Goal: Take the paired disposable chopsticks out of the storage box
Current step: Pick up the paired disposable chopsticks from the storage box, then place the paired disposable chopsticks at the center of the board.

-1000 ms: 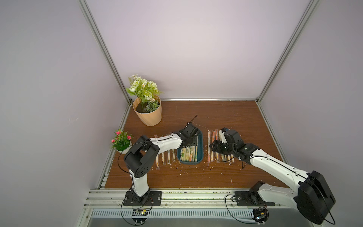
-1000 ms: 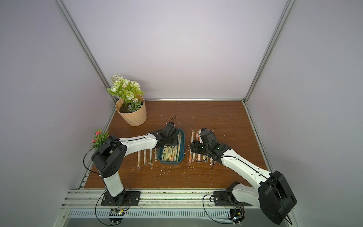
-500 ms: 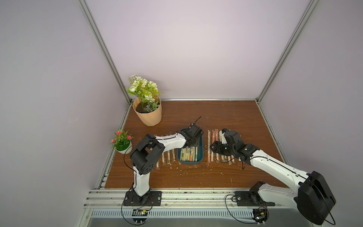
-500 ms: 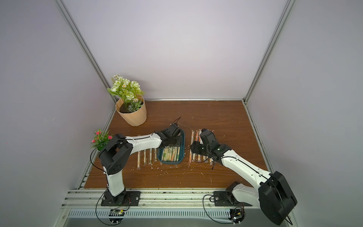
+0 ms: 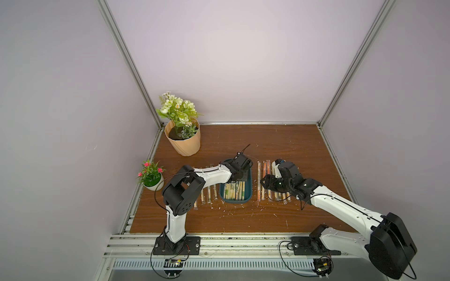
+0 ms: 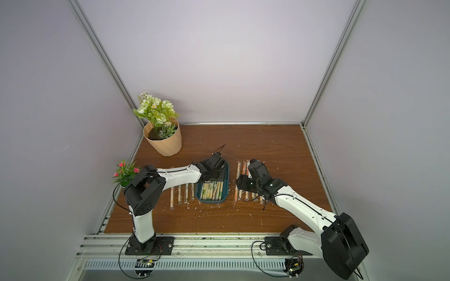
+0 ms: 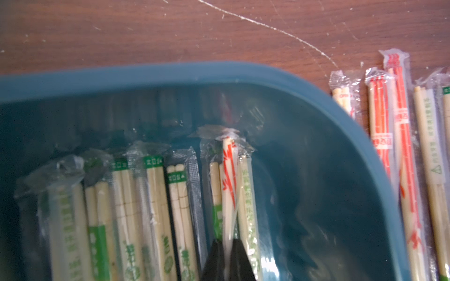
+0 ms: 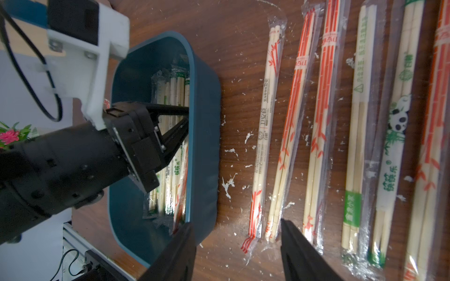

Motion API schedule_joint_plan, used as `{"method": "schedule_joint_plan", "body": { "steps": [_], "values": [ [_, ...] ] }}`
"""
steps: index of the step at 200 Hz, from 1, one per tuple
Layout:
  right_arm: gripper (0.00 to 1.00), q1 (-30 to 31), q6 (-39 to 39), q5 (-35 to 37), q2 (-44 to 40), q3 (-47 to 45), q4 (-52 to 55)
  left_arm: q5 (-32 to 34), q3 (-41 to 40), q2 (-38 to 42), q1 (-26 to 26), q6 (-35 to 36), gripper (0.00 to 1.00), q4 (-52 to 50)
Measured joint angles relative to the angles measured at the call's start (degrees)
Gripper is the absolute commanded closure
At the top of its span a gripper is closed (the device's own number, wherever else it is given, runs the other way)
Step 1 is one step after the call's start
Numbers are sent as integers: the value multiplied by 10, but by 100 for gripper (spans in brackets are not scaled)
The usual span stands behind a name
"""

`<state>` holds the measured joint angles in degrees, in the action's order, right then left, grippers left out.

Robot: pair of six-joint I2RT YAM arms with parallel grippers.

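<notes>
Chopstick pair [image 7: 229, 175], one, in left gripper [image 7: 227, 243]

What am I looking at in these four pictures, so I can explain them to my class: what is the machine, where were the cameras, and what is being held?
Two white robot arms work at a wooden table. Two pictures look down from above; the other two come from a camera on each arm's wrist. A blue box holds wrapped chopsticks; more lie in rows on either side. The left gripper is shut on an orange-printed pair inside the box. The right gripper is open and empty, beside the box. Two flower pots stand nearby.
</notes>
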<state>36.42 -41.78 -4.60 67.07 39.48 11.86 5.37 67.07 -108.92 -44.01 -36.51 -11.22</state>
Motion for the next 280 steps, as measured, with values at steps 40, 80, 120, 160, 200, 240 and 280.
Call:
{"method": "schedule_joint_plan", "body": {
  "steps": [40,80,120,160,200,240,280],
  "values": [
    [40,0,0,0,0,0,0,11,5,40,5,0,99,-26],
    [40,0,1,1,-6,0,0,6,12,94,13,1,99,-28],
    [40,-4,6,16,-13,0,13,-34,21,98,9,-19,99,-1],
    [39,-21,16,41,-42,0,43,-52,88,42,-29,-52,99,24],
    [39,-29,19,59,-85,-11,60,-54,121,-10,-60,-90,99,42],
    [39,-31,19,61,-93,-37,73,-34,138,-42,-65,-110,99,41],
    [39,-32,19,62,-94,-38,80,3,138,-52,-65,-120,98,34]
  ]
}}
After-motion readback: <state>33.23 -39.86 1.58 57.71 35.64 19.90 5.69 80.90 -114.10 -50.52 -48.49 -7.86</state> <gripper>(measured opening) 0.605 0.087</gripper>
